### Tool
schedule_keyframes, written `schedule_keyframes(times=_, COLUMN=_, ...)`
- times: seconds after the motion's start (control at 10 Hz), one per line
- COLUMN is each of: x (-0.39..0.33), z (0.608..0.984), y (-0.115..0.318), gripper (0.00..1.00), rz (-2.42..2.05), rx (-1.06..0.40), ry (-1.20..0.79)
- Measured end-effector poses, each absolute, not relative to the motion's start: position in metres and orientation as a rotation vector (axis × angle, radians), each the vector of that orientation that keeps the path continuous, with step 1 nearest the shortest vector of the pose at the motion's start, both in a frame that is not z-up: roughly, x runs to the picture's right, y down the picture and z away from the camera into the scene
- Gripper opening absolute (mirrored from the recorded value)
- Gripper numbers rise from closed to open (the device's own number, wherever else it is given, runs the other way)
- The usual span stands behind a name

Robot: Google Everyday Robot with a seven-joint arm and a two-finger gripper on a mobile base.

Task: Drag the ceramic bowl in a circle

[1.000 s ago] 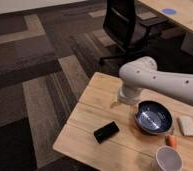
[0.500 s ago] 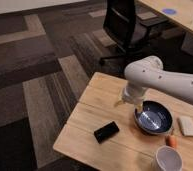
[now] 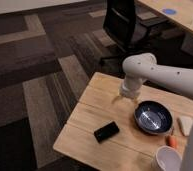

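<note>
The ceramic bowl (image 3: 153, 117), round, shallow and glossy dark blue with pale streaks inside, sits on the wooden table (image 3: 90, 117) right of centre. My gripper (image 3: 126, 99) hangs from the white arm (image 3: 165, 75), pointing down just above the tabletop. It is beside the bowl's upper left rim. I cannot tell whether it touches the rim.
A black slab (image 3: 106, 131) lies on the table left of the bowl. A pale cup (image 3: 166, 159) stands at the front right, with a small orange thing (image 3: 172, 142) and a pale flat object (image 3: 185, 125) near it. A black office chair (image 3: 125, 22) stands behind the table.
The gripper has shifted slightly to the left near the bowl's rim. The bowl stays about where it was.
</note>
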State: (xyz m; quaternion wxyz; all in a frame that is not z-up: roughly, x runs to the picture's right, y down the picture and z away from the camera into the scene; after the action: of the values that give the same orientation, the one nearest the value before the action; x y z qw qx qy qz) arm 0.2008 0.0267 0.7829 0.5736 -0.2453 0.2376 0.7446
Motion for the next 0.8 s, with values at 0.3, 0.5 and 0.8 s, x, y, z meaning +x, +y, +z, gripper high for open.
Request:
schedule_keyframes(times=0.3, x=0.301, z=0.808, y=-0.004, gripper=0.65, rz=1.88, rx=-0.519, ry=0.563)
schedule_keyframes(times=0.5, x=0.365, z=0.784, y=-0.001, gripper=0.65, rz=1.956, rx=-0.44, ry=0.62)
schedule_keyframes(times=0.8, x=0.434, z=0.702, y=0.08, gripper=0.65, rz=2.129, rx=-0.329, ry=0.781)
